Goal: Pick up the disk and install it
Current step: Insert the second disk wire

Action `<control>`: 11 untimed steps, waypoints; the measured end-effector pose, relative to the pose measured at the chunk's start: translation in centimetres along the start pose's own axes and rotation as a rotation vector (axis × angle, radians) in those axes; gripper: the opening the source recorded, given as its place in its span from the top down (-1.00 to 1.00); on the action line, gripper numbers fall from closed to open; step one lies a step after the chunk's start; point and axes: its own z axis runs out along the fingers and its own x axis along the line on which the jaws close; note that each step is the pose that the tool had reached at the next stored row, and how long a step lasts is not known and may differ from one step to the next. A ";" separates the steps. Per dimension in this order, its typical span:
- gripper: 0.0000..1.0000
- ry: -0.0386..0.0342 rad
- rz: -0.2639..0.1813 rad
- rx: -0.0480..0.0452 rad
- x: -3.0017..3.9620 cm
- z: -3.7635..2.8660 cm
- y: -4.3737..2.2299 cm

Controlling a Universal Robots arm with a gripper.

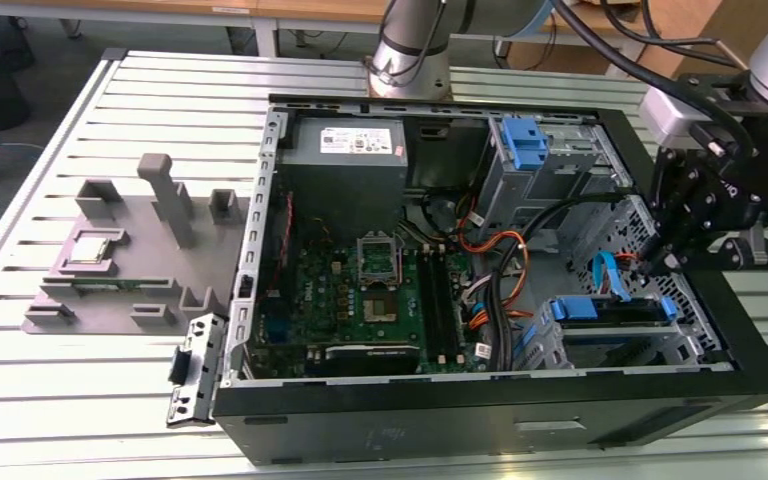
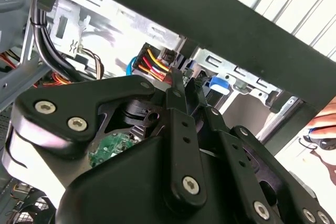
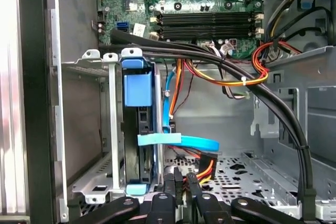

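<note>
Open black computer case (image 1: 491,420) lying on its side on the slatted aluminium bench (image 1: 64,400), green motherboard (image 1: 371,290) and grey power supply box (image 1: 344,150) exposed inside. Black robot hand (image 1: 651,268) lowered into the case at the exterior view's right, its 2 fingers (image 3: 176,182) drawn close together with just a slim gap, nothing seen gripped between them. Flat black disk in blue plastic carrier rails (image 3: 139,129) seated on edge in the perforated metal drive cage (image 3: 100,171), just beside the hand. Around the fingertips, plenty of clutter: 1 flat light-blue data cable (image 3: 178,141) crossing in front of the cage, a bundle of orange, red and yellow wires (image 3: 207,166) right next to the fingers, thick black cables (image 3: 262,108) sweeping overhead. Grey moulded fixture tray (image 1: 131,260) well apart on the bench at the exterior view's left, carrying a small square silver chip (image 1: 91,248).
</note>
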 end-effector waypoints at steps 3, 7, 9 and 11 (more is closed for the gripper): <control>0.54 0.0015 0.002 0.0022 0.01 0.04 0.36; 0.54 0.0020 0.006 0.0067 0.03 0.07 0.91; 0.54 0.0020 0.007 0.0070 0.04 0.07 0.94; 0.54 0.0020 0.007 0.0071 0.03 0.07 0.93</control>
